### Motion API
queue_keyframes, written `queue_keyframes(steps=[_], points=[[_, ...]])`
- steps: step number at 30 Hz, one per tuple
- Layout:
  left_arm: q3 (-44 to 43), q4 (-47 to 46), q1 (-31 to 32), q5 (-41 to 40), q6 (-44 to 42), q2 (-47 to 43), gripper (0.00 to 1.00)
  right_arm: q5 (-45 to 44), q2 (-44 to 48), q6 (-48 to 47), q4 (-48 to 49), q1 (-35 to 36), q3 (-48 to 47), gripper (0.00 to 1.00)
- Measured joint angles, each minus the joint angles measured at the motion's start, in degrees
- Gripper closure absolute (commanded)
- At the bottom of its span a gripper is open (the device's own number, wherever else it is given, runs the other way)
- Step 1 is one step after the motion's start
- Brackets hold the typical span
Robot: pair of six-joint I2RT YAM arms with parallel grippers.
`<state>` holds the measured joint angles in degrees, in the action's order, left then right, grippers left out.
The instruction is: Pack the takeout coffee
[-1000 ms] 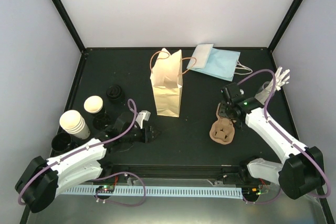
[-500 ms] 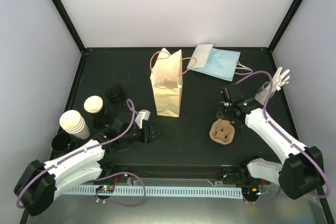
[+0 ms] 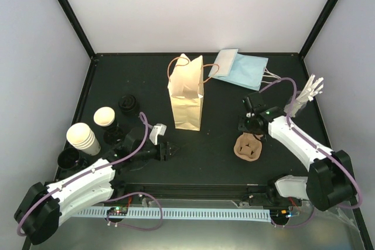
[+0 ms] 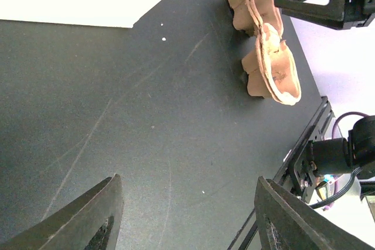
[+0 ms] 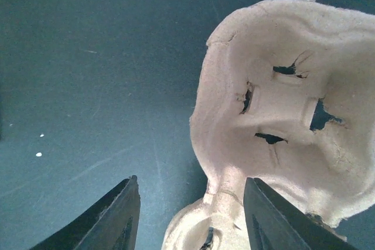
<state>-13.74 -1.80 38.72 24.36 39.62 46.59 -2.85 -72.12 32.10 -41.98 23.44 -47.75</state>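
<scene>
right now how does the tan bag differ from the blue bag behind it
The tan bag stands upright with its mouth open; the blue bag lies flat. The tan bag has brown handles, the blue bag white ones. The tan bag sits centrally, the blue bag farther back and to the right. Both are paper bags with cord handles.

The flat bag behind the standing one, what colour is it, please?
The flat bag is light blue, clearest from the top view.
</scene>
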Motion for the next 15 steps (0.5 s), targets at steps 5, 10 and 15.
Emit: queue_keyframes(steps=[5, 10, 15], points=[[0.22, -0.20, 0.04, -0.09, 0.09, -0.48, 0.36, -1.70, -4.59, 0.61, -0.13, 0.00, -1.29, 0.52], [0.22, -0.20, 0.04, -0.13, 0.11, -0.48, 0.36, -3.80, -9.51, 1.27, 0.63, 0.00, -3.72, 0.54], [0.22, -0.20, 0.04, -0.31, 0.09, -0.48, 0.36, -4.44, -12.55, 1.42, 1.70, 0.00, -3.89, 0.57]])
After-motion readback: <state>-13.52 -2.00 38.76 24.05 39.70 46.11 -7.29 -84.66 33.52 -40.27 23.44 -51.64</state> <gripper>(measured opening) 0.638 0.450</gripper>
